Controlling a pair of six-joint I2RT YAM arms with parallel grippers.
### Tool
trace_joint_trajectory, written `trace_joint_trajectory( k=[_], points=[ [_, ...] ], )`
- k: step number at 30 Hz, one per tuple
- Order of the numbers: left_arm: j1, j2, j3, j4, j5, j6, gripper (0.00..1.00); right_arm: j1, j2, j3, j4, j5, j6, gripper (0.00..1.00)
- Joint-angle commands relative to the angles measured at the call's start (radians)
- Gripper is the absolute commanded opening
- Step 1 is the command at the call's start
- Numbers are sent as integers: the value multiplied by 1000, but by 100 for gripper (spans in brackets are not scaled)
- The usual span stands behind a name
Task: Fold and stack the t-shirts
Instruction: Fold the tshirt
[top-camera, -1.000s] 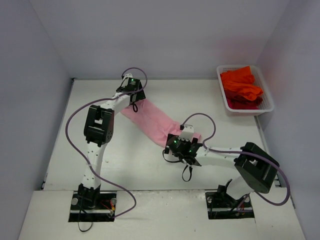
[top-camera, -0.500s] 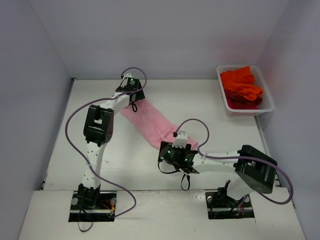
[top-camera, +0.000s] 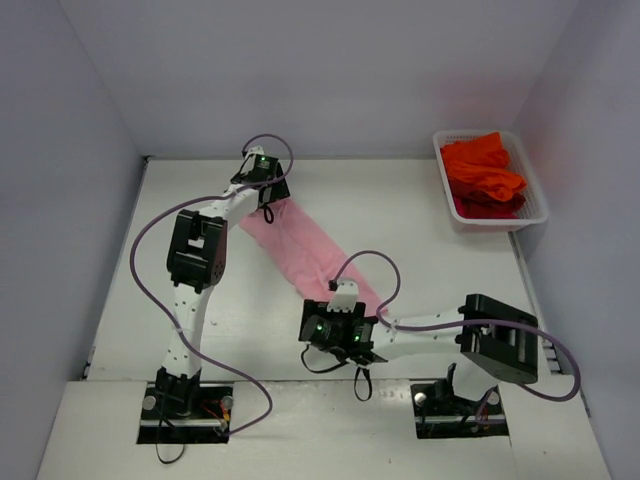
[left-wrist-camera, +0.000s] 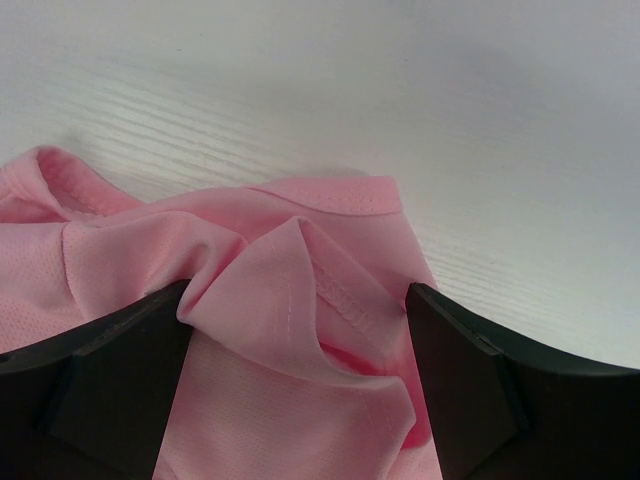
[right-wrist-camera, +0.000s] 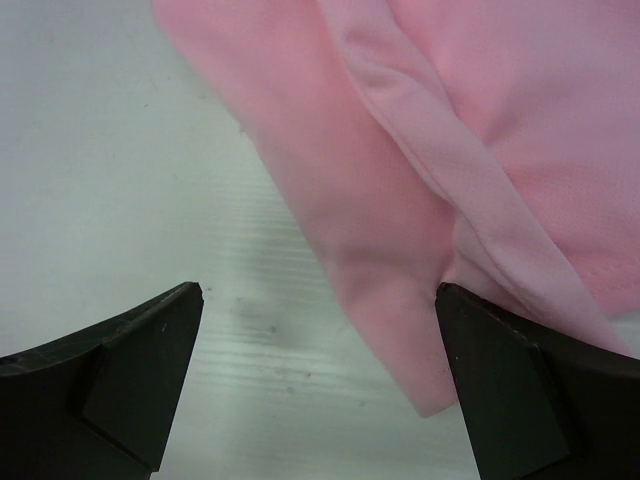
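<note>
The light pink t-shirt (top-camera: 300, 245) lies as a long diagonal band across the table. My left gripper (top-camera: 266, 193) is at its far end. In the left wrist view (left-wrist-camera: 295, 340) it is open, with bunched pink cloth (left-wrist-camera: 330, 210) and a hem between the fingers. My right gripper (top-camera: 335, 318) is over the shirt's near end. In the right wrist view (right-wrist-camera: 320, 340) it is open above bare table, with a pink corner (right-wrist-camera: 480, 120) beside its right finger (right-wrist-camera: 520, 400). Orange-red t-shirts (top-camera: 485, 175) are piled in the basket.
The white mesh basket (top-camera: 541, 208) stands at the far right corner against the walls. Grey walls close in the table on the left, back and right. Purple cables loop over both arms.
My right gripper has moved left and toward the near edge, along the shirt's near end. The near end of the pink shirt has shifted slightly with it. The left arm has not moved.
</note>
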Motion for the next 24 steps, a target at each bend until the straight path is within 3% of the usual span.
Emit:
trace_joint_trajectory(
  k=[1, 9, 24],
  points=[
    [-3, -23, 57, -19, 21, -10, 81, 55, 55, 31, -56, -35, 108, 100],
    [-30, 21, 127, -36, 39, -6, 81, 125, 171, 109, -61, -47, 139, 100],
    [-65, 89, 282, -58, 139, 3, 81, 178, 217, 143, -61, -58, 160, 100]
  ],
)
